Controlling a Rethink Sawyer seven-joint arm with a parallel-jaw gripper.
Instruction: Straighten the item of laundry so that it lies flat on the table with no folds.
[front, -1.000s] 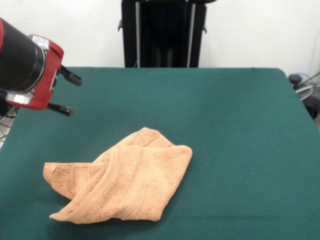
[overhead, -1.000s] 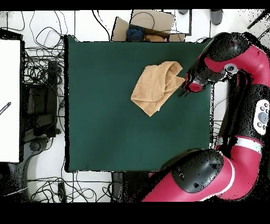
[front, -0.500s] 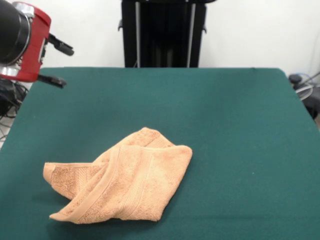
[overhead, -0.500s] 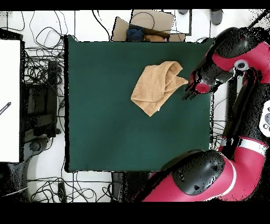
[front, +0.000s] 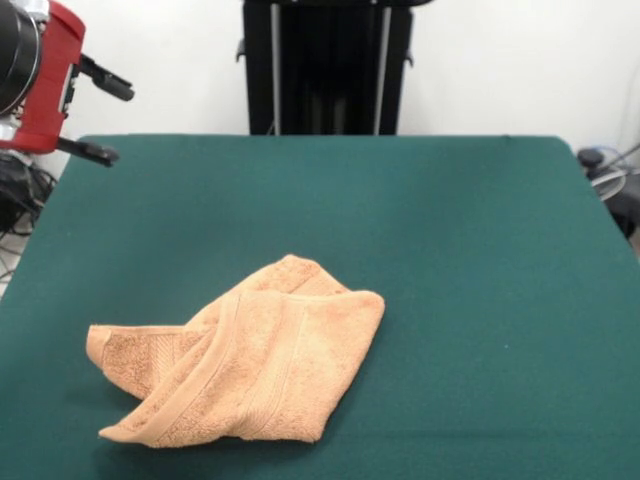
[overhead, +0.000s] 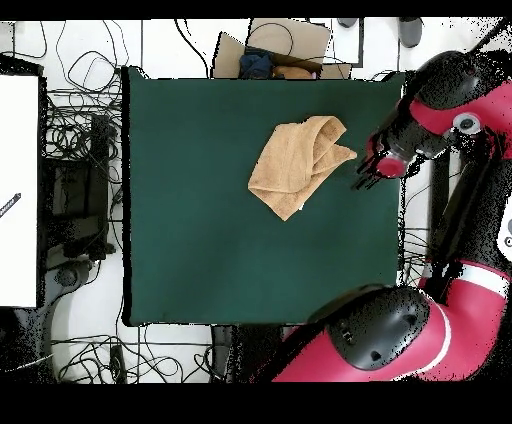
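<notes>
The item of laundry (front: 243, 368), a light orange-tan terry towel, lies crumpled and folded over itself on the green table (front: 460, 260), toward the near left in the front view. A woven band runs across its top layer. In the overhead view the towel (overhead: 297, 164) sits in the upper right part of the table (overhead: 200, 230). My gripper (front: 108, 122) hangs open and empty above the table's left side in the front view, well away from the towel. From above, the gripper (overhead: 366, 168) is just right of the towel's corner, near the table's right edge.
A black stand (front: 327, 65) rises behind the table's far edge. Cables (overhead: 85, 150) and boxes lie on the floor left of the table in the overhead view, and a cardboard box (overhead: 285, 45) sits beyond its top edge.
My gripper has risen and drawn back toward the table's edge, away from the towel. The towel has not moved.
</notes>
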